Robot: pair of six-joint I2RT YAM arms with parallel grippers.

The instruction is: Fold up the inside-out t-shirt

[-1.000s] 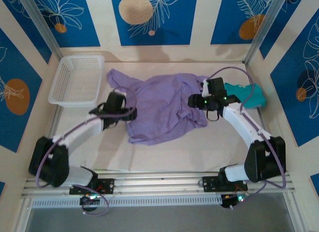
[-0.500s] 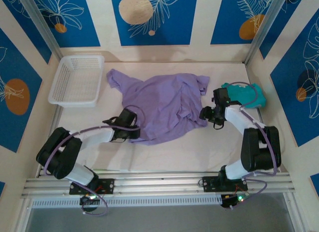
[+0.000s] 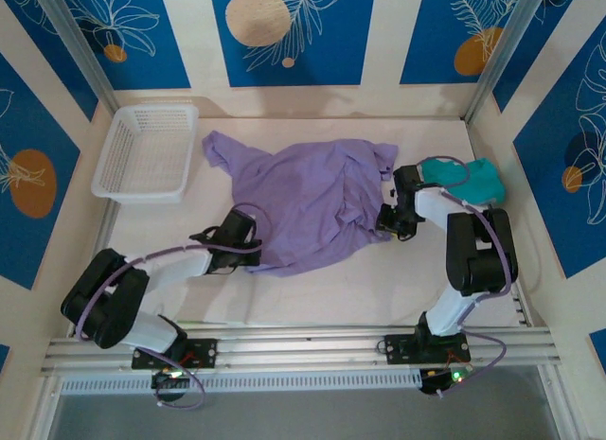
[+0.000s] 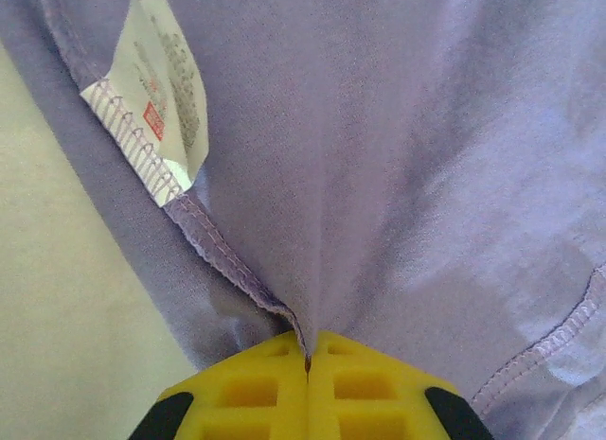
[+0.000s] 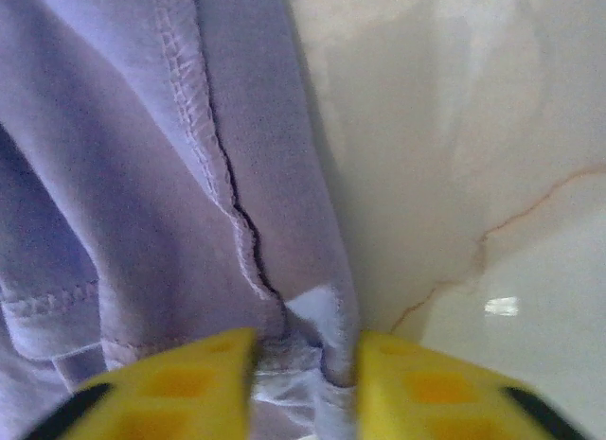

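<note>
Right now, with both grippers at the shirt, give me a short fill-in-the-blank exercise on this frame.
The t-shirt is ____ in colour.
The left gripper is ____ on its edge.
The basket lies to the ____ of the t-shirt.
The teal garment lies to the t-shirt's ____.
Missing words: purple; shut; left; right.
</note>
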